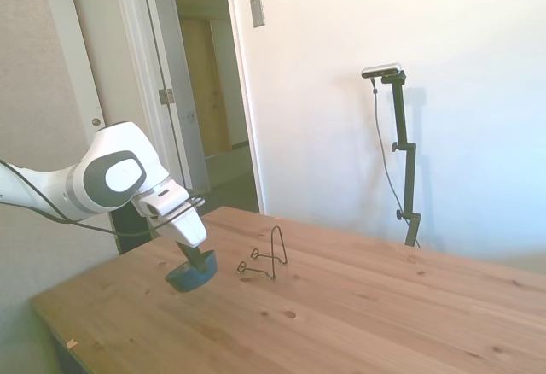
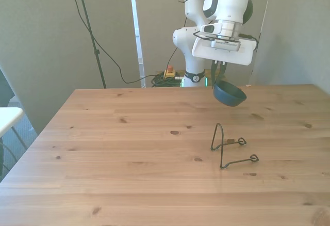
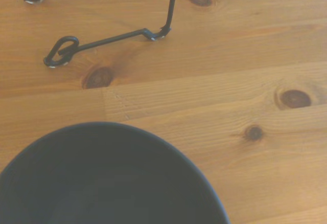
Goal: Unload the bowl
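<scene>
Here the gripper [image 2: 220, 76] hangs from the white arm [image 1: 102, 178] with its dark fingers pinched on the rim of the bowl [image 2: 229, 93], one finger inside the rim and one outside. The teal-blue bowl is tilted, its opening turned partly sideways, and in the front view it is clear of the table [image 2: 129, 174], raised above the boards near the far edge. The side view shows the same hold: the bowl [image 1: 191, 273] sits just under the gripper [image 1: 198, 259], low over the wood; whether its underside touches the surface there, I cannot tell.

The black wire rack [image 2: 230, 147] stands by itself on the table, apart from the bowl and nearer the middle of the tabletop, with its upright loop and two thin feet ending in small eyelets. From the wrist, the dark curve of the bowl [image 3: 107, 183] fills the near part of the frame, and the wire rack [image 3: 107, 39] rests on the knotted planks beyond it.
</scene>
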Controlling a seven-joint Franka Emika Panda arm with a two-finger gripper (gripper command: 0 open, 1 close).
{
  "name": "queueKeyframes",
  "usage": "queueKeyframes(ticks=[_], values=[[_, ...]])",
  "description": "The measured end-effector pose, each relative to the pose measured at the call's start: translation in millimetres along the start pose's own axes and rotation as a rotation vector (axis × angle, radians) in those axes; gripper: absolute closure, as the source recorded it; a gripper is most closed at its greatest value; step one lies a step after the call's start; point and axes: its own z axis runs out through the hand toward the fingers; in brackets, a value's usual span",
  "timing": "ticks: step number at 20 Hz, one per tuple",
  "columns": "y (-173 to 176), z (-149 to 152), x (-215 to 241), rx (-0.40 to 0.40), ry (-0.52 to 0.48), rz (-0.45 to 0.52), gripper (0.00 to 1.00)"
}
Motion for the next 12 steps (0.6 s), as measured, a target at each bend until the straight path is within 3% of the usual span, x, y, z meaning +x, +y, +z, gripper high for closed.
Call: queueKeyframes(ticks=[12], values=[[27.8,45.4,18.5,0.081,-0.148,0.026,1.0]])
